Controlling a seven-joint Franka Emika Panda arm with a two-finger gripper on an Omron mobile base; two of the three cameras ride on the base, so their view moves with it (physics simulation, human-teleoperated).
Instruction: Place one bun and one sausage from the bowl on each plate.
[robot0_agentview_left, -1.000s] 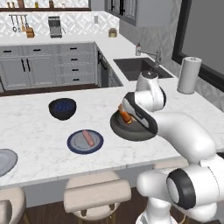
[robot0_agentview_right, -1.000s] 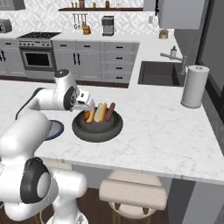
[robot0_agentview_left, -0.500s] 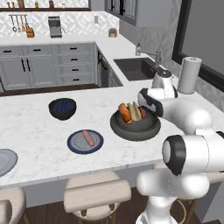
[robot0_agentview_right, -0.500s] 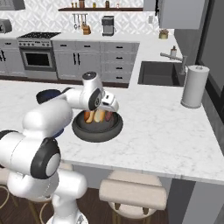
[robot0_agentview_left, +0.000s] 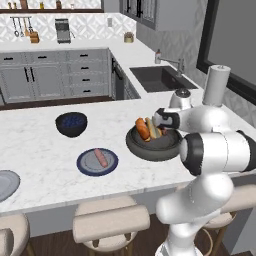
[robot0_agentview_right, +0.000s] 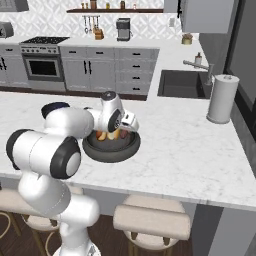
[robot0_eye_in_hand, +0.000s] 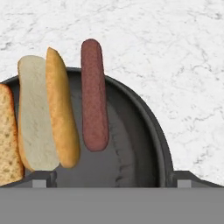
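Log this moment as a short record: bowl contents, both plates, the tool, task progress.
bowl: wide dark grey round bowl on the white marble counter, holding a brown sausage and split buns
blue-rimmed plate: one sausage, no bun
plain light grey plate: bare
tool: open, over the bowl
progress: one item placed; no plate complete
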